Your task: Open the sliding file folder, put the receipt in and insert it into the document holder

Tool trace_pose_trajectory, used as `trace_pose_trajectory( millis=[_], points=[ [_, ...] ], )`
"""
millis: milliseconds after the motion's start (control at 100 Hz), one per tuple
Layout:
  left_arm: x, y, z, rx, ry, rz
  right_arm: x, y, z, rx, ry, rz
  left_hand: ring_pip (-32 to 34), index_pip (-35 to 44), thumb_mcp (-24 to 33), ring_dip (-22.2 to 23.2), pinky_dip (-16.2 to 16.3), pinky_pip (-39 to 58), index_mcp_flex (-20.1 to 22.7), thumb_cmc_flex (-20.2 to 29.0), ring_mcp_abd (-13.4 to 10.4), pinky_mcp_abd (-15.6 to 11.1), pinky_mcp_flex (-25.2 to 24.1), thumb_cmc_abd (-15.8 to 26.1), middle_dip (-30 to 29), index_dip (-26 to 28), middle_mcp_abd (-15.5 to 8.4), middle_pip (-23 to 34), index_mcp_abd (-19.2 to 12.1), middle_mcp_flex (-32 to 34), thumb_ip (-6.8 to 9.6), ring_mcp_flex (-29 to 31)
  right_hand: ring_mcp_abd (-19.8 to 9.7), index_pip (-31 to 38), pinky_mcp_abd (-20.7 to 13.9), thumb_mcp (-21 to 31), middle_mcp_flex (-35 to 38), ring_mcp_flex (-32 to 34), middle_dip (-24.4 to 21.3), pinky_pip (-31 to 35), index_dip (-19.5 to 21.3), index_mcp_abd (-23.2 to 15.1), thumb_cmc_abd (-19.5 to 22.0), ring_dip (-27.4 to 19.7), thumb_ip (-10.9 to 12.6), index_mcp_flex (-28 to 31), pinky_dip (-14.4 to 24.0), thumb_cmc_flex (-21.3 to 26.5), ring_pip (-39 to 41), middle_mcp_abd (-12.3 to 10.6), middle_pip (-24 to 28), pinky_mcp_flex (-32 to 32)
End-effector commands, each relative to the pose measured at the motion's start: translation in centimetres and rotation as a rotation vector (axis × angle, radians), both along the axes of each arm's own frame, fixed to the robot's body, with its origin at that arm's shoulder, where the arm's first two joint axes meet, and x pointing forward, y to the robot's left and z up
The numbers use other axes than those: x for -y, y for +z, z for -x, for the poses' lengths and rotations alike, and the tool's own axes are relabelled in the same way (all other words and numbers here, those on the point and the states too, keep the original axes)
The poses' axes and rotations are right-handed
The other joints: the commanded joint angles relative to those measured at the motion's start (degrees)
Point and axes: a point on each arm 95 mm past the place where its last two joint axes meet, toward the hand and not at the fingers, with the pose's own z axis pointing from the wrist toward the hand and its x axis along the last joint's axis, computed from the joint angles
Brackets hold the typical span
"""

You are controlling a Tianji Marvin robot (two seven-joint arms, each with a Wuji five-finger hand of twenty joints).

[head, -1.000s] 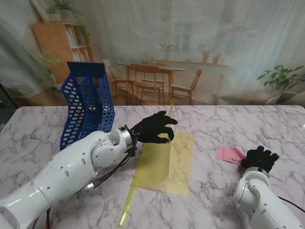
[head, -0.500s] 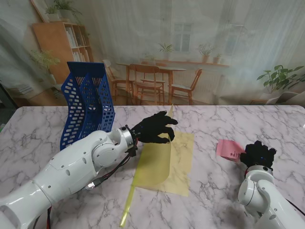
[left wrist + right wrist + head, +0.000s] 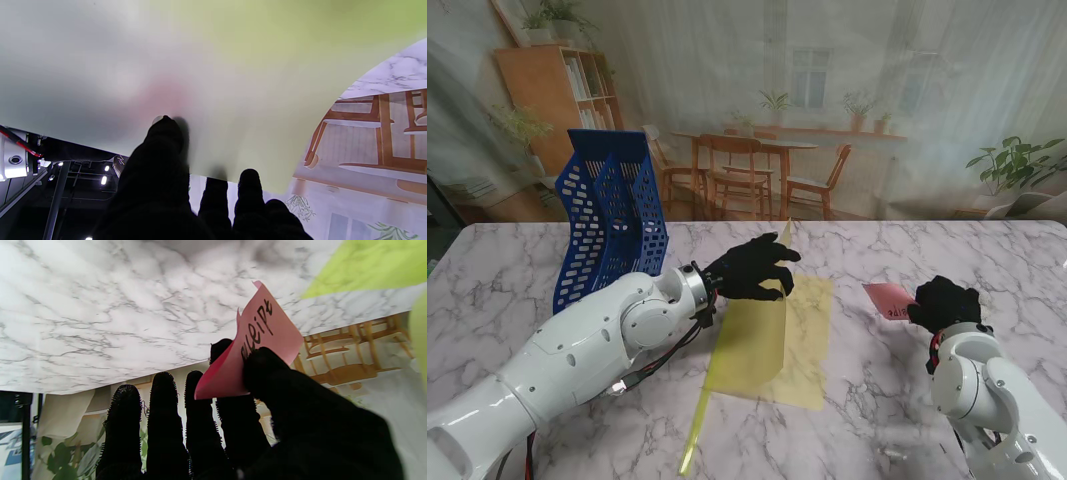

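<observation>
Two black-gloved hands are at work over the white marble surface (image 3: 517,270). Nearest on the right, the right robot hand (image 3: 944,303) pinches a small pink paper receipt (image 3: 886,298) between thumb and forefinger; in the right wrist view the slip (image 3: 257,336) stands clear of the marble, its handwritten word partly hidden by the thumb. Left of it, at the middle of the surface, lies the translucent yellow-green plastic sliding file folder (image 3: 802,350), its back sheet flat and its front leaf (image 3: 752,345) lifted and curling upward. A thin yellow-green slide bar (image 3: 694,432) lies on the near side of the folder. The left robot hand (image 3: 749,269) props up the raised leaf near its far edge, open fingers (image 3: 160,146) resting against the sheet, so the folder is held agape. Farther back on the left stands the blue perforated plastic document holder (image 3: 612,215), upright and apart from the folder.

Judging by this, the folder is open and the receipt is in transit. The next move calls for carrying the slip leftward and sliding it under the lifted leaf onto the back sheet, without knocking that leaf from the left hand.
</observation>
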Motion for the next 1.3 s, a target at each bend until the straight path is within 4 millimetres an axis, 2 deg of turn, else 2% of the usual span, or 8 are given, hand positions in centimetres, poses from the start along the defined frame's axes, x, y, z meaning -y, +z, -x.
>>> trace_pose_trajectory(
  millis=[0, 520, 830, 990, 1290],
  points=[
    [0.2, 0.0, -0.1, -0.004, -0.002, -0.005, -1.1, 0.7, -0.1, 0.009, 0.027, -0.021, -0.8, 2.8, 0.5, 0.0, 0.3, -0.8, 1.2, 1.7, 0.3, -0.9, -1.2, 2.4, 0.3, 2.0, 0.3, -0.5, 2.3, 0.5, -0.63, 0.1, 0.8, 2.2, 0.7, 3.7, 1.2, 1.4, 0.4, 1.0, 1.3, 0.6, -1.1, 0.8, 0.1, 2.3, -0.9, 1.7, 2.0, 0.8, 1.6, 0.3],
    [0.3, 0.2, -0.1, 0.005, -0.005, -0.005, -7.3, 1.3, -1.2, -0.188, 0.079, -0.231, -0.7, 2.9, 0.3, 0.0, 0.1, -0.8, 1.0, 1.7, 0.3, -1.0, -1.2, 2.5, 0.3, 2.0, 0.3, -0.4, 2.2, 0.4, -0.61, 0.0, 1.5, 1.9, 0.4, 3.6, 1.3, 1.7, 0.9, 3.8, 2.0, 1.7, -0.4, 1.9, 0.8, 1.9, -0.7, 2.0, 4.7, 1.5, 2.4, 0.9],
    [0.4, 0.1, 0.1, 0.008, -0.005, 0.011, -10.0, 1.6, -2.0, -0.262, 0.079, -0.355, -0.6, 3.0, 0.3, 0.0, 0.0, -0.8, 0.9, 1.7, 0.3, -0.9, -1.2, 2.5, 0.4, 2.0, 0.3, -0.3, 2.2, 0.5, -0.6, 0.0, 1.7, 2.1, 0.1, 3.4, 1.2, 1.7, 0.9, 4.9, 2.3, 2.2, -0.1, 2.2, 1.1, 1.5, -0.5, 2.3, 5.7, 1.7, 2.6, 1.1],
    [0.5, 0.2, 0.3, 0.01, -0.008, 0.026, -11.2, 1.0, -2.6, -0.314, 0.06, -0.399, -0.6, 3.0, 0.3, 0.0, 0.0, -0.8, 0.9, 1.7, 0.3, -1.0, -1.2, 2.5, 0.4, 1.9, 0.3, -0.3, 2.2, 0.4, -0.59, 0.0, 1.7, 2.1, -0.1, 3.3, 1.0, 1.8, 1.0, 5.8, 2.3, 2.2, 0.2, 2.5, 1.2, 1.4, -0.3, 2.3, 6.4, 1.7, 2.8, 1.4],
    [0.7, 0.3, 0.6, 0.01, -0.015, 0.044, -13.4, -0.7, -4.0, -0.395, -0.007, -0.369, -0.5, 3.0, 0.3, 0.0, -0.1, -0.8, 0.9, 1.6, 0.3, -0.9, -1.2, 2.5, 0.4, 1.9, 0.3, -0.3, 2.2, 0.5, -0.57, 0.0, 1.7, 2.5, -0.7, 3.0, 0.9, 2.1, 1.2, 8.1, 2.6, 1.9, 0.6, 3.1, 1.4, 0.5, 0.4, 2.3, 8.0, 1.6, 3.5, 2.3]
  ],
)
